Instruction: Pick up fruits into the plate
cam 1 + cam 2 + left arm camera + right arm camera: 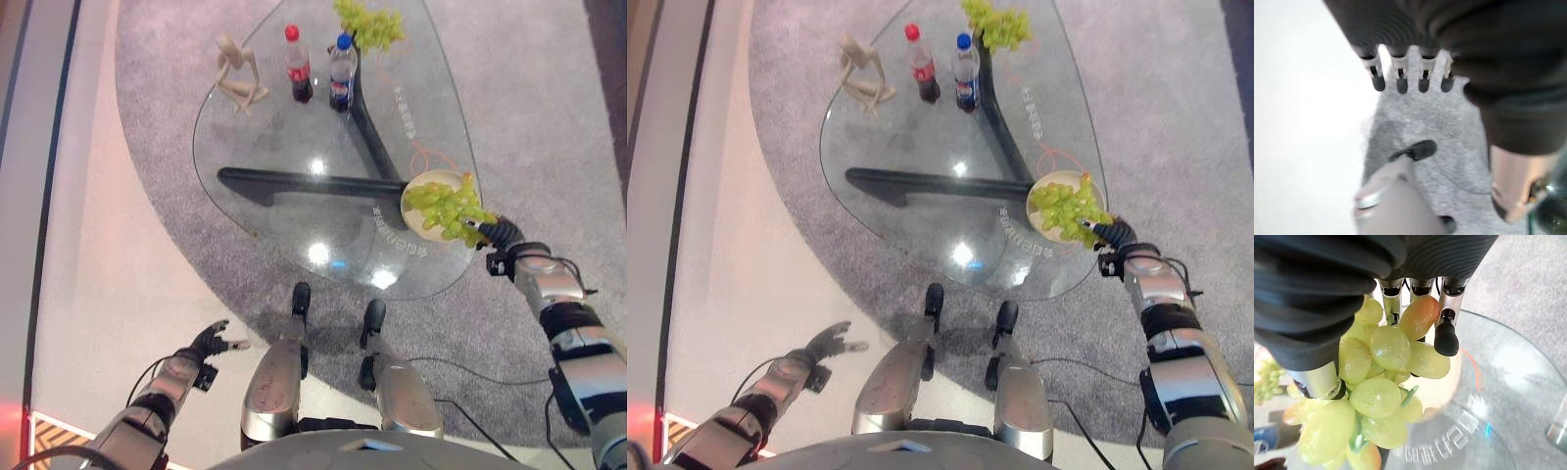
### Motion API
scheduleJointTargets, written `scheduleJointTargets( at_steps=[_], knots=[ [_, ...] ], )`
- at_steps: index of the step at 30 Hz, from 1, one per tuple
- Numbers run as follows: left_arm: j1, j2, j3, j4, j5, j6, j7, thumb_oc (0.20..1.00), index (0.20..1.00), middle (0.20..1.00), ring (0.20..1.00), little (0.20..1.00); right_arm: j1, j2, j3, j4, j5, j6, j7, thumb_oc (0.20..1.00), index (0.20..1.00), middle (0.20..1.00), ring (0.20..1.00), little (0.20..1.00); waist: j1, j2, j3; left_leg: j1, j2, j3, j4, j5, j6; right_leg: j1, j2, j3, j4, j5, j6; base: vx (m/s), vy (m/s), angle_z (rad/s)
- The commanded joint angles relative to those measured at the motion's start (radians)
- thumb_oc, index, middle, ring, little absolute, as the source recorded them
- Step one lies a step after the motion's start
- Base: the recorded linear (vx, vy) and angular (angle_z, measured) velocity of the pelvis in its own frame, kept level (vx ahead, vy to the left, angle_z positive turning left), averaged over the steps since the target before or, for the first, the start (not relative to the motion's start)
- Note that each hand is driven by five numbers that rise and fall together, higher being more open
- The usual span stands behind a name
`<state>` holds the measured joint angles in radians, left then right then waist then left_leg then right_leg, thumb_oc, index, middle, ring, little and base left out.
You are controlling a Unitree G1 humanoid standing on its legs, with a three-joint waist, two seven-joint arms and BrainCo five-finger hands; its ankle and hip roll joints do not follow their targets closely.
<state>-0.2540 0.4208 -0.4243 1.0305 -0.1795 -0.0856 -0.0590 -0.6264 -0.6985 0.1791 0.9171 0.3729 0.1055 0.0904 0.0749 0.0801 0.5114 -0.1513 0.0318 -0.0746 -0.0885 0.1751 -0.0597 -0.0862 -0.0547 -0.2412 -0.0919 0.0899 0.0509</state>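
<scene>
The right hand (pixel 1400 308) had its fingers curled round a bunch of green grapes (pixel 453 207) held over the plate (pixel 415 191), not yet released; a second grape bunch (pixel 370 24) remained at the glass tabletop's (pixel 294 147) far edge beyond the plate; the left hand (pixel 214 342) hung spread.

- A glass table (pixel 294 147) on a grey rug (pixel 549 108).
- A red-capped bottle (pixel 298 65) beside a blue-capped bottle (pixel 342 72).
- A pale figurine (pixel 239 70) near them.
</scene>
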Motion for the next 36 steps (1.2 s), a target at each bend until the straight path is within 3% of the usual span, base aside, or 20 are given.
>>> scheduleJointTargets(
  at_steps=[1,14,24,25,26,36],
  knots=[
    [-0.024,-0.011,-0.048,0.018,-0.046,-0.004,0.016,1.0,1.0,1.0,1.0,1.0,-0.098,-0.088,0.052,-0.022,0.013,-0.038,-0.023,0.2,0.2,0.2,0.2,0.2,0.009,-0.024,-0.014,0.014,-0.032,0.021,0.067,-0.195,0.012,-0.062,-0.034,0.023,0.135,-0.113,0.027,-0.05,0.028,0.02],
    [-0.047,-0.008,-0.069,0.016,-0.089,-0.007,0.026,1.0,1.0,1.0,1.0,1.0,-0.248,-0.129,0.087,0.152,-0.012,0.016,-0.039,0.2,0.2,0.2,0.2,0.2,0.012,0.013,0.009,-0.064,-0.039,0.025,0.078,-0.171,0.011,-0.169,-0.038,0.013,0.195,-0.12,0.019,-0.01,0.004,0.0],
    [-0.056,0.004,-0.086,-0.026,-0.13,-0.018,0.026,1.0,1.0,1.0,1.0,1.0,-0.334,-0.148,0.158,0.224,-0.152,0.08,-0.111,0.2,0.2,0.2,0.2,0.2,0.015,0.047,0.009,-0.121,-0.043,0.034,0.095,-0.16,0.011,-0.24,-0.042,0.016,0.235,-0.128,0.017,-0.02,-0.001,-0.02],
    [-0.053,0.002,-0.088,-0.031,-0.131,-0.018,0.028,1.0,1.0,1.0,1.0,1.0,-0.335,-0.145,0.162,0.226,-0.164,0.099,-0.107,0.238,0.238,0.238,0.238,0.238,0.015,0.05,0.009,-0.122,-0.044,0.035,0.096,-0.16,0.011,-0.242,-0.042,0.017,0.237,-0.13,0.016,0.0,0.0,0.0],
    [-0.054,0.001,-0.091,-0.032,-0.133,-0.019,0.027,1.0,1.0,1.0,1.0,1.0,-0.335,-0.143,0.165,0.235,-0.169,0.105,-0.104,1.0,1.0,1.0,1.0,1.0,0.014,0.053,0.009,-0.122,-0.044,0.036,0.095,-0.16,0.011,-0.243,-0.042,0.018,0.238,-0.131,0.014,-0.02,0.034,-0.05],
    [-0.059,-0.009,-0.099,-0.038,-0.124,-0.019,0.029,1.0,1.0,1.0,1.0,1.0,-0.312,-0.112,0.16,0.262,-0.205,0.083,-0.177,1.0,1.0,1.0,1.0,1.0,0.015,0.057,0.009,-0.115,-0.047,0.045,0.102,-0.163,0.014,-0.237,-0.044,0.016,0.243,-0.132,0.014,-0.02,0.01,-0.03]
  ],
)
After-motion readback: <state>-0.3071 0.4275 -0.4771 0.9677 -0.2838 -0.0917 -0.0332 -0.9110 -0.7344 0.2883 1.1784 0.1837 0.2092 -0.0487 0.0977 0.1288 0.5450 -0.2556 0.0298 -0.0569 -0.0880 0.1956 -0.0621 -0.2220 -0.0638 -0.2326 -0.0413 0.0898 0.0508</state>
